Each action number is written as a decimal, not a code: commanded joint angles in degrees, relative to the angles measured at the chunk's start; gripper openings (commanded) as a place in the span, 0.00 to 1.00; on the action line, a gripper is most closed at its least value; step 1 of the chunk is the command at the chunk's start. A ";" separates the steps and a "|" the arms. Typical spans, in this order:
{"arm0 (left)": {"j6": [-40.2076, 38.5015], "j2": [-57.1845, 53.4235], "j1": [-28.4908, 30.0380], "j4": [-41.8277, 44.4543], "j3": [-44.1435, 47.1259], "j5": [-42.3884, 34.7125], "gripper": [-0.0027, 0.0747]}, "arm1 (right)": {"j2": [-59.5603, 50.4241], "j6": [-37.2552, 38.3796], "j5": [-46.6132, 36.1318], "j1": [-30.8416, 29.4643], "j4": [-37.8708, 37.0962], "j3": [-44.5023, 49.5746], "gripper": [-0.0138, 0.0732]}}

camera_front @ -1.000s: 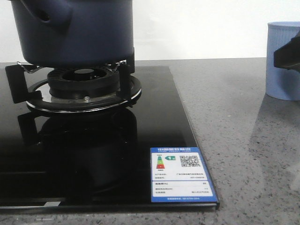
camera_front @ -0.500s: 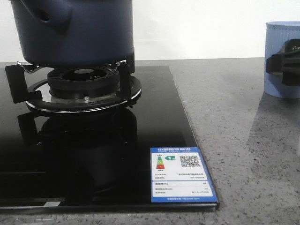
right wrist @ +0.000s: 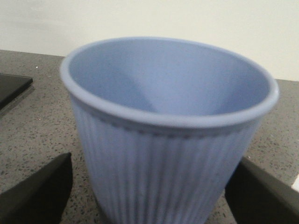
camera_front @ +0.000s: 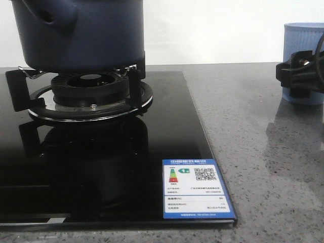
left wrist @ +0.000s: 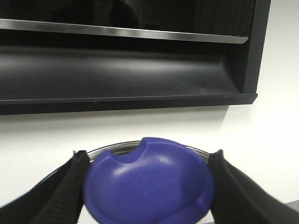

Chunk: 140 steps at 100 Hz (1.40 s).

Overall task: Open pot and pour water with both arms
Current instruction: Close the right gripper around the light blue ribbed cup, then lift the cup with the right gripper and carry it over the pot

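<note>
Pot sat on burner, far left of our right gripper; its fingers stood spread around cup, not touching. Left gripper clenched blue knob of lid.

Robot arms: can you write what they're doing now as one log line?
left gripper: around purple lid knob | right gripper: open around blue cup | pot: on burner

One printed item: a blue-bordered energy label stuck on the near right corner of the black glass hob. It carries a QR code, a colored arrow scale in green, yellow and red, and rows of small print, apparently Chinese; too small to read. No legible text, numbers or brands elsewhere in any view.
</note>
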 commanded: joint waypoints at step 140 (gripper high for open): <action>-0.10 -0.94 0.16 1.58 -2.20 -5.28 0.49 | -16.69 0.70 34.77 2.56 -18.67 -20.74 0.57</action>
